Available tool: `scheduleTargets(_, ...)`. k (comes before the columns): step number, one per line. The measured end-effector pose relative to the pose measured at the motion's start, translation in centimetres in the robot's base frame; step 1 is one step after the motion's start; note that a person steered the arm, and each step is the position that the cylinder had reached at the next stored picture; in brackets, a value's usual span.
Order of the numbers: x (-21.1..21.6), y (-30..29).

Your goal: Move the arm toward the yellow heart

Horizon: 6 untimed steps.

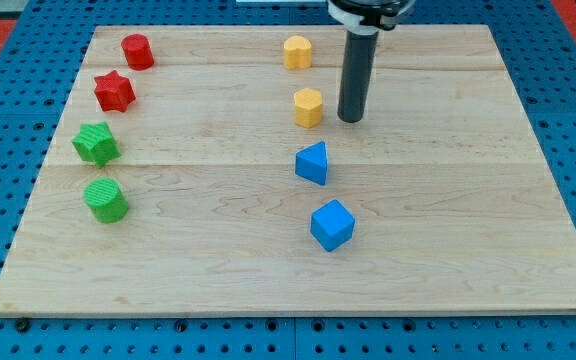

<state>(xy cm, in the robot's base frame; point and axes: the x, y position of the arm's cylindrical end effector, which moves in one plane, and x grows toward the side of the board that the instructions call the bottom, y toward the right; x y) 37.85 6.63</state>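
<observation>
Two yellow blocks lie near the view's top middle. The upper one looks like the yellow heart. The lower one looks like a yellow hexagon. My tip rests on the board just to the right of the lower yellow block, with a small gap between them. The yellow heart is up and to the left of my tip, roughly one and a half block-widths away.
A blue triangle and a blue cube lie below my tip. At the view's left are a red cylinder, a red star, a green star and a green cylinder. The wooden board ends at blue pegboard.
</observation>
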Motion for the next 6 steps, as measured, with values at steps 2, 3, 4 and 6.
scheduleTargets(2, 0.4, -4.9)
scheduleTargets(3, 0.7, -11.3)
scheduleTargets(4, -2.3, -14.9)
scheduleTargets(6, -12.3, -12.0)
